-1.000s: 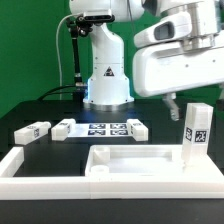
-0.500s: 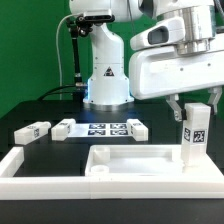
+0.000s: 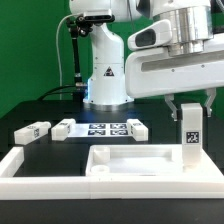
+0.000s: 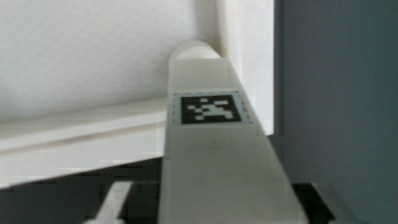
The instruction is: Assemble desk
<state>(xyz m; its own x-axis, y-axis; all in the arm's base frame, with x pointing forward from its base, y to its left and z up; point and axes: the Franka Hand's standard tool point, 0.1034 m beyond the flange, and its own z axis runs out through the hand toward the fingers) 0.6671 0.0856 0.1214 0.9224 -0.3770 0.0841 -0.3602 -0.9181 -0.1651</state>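
Nearest to me in the exterior view, the low white border rail [image 3: 40,184] is running along the bottom of the frame and turning up at the lower left. Just behind it the desk panel [image 3: 135,160] is lying flat, rim upward, filling the lower centre and lower right. At its right end a leg post [image 3: 191,140] is standing upright with its tag facing me, its foot down at the panel's corner; I cannot tell whether it is seated there. The gripper [image 3: 191,110] is coming down on it from the upper right of the frame, and I am reading its jaws as still open wide, one finger [image 3: 172,108] on each side of the post's top, not yet gripping it. The wrist view is agreeing: the same post [image 4: 217,150] is in the space between the jaws, its small tag [image 4: 212,109] sharp, the white panel [image 4: 89,60] behind it and the dark table [image 4: 338,80] beside. Further back, at mid-left of the exterior view, two loose legs are lying on the table, one [image 3: 32,131] near the left edge and one [image 3: 63,128] just right of it, next to the marker board [image 3: 104,127], with a third tagged piece [image 3: 137,128] at the board's right end. Farthest away, the arm's base [image 3: 107,85] is rising at upper centre.
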